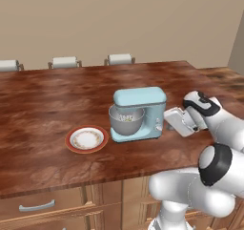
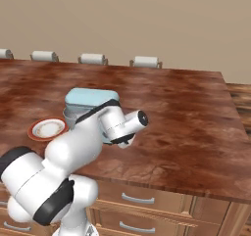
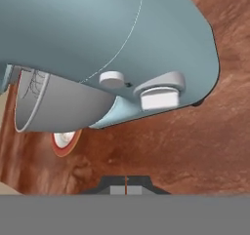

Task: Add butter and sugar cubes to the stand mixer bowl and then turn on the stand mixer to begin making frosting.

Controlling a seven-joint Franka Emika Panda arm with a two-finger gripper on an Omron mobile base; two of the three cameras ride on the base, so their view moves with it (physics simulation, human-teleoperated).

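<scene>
Stand mixer (image 1: 140,112) on the desk (image 1: 43,105), side controls facing the tool (image 3: 126,190).
The tool, fingers shut and empty, points past the mixer's white switch (image 3: 159,99), near beside it.

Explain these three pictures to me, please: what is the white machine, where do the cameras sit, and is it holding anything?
The white machine is a robot arm in a simulated kitchen. Two cameras ride behind it, left and right; the third sits on its hand, looking along the fingers. On the wooden counter stand a light-blue stand mixer with its grey bowl and a red-rimmed plate. The hand is shut and holds nothing, close to the mixer's side knob.
</scene>
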